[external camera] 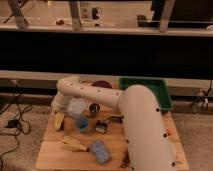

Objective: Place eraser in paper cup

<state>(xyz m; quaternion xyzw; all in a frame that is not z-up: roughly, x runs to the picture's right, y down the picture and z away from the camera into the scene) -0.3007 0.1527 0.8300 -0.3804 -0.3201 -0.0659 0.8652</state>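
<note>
The paper cup point(77, 107) is off-white with a wide rim and stands on the left part of the wooden table point(55, 152). My gripper point(59, 120) hangs at the table's left edge, just left of the cup and a little lower, at the end of the white arm point(135, 120) that crosses the table from the right. A small dark flat object point(101, 127), possibly the eraser, lies on the table right of the cup, apart from the gripper.
A blue cup point(82, 123) stands in front of the paper cup and a small steel cup point(94, 108) to its right. A blue sponge pad point(100, 151) and a yellow object point(74, 145) lie near the front. A green tray point(150, 90) and a dark bowl point(102, 85) sit at the back.
</note>
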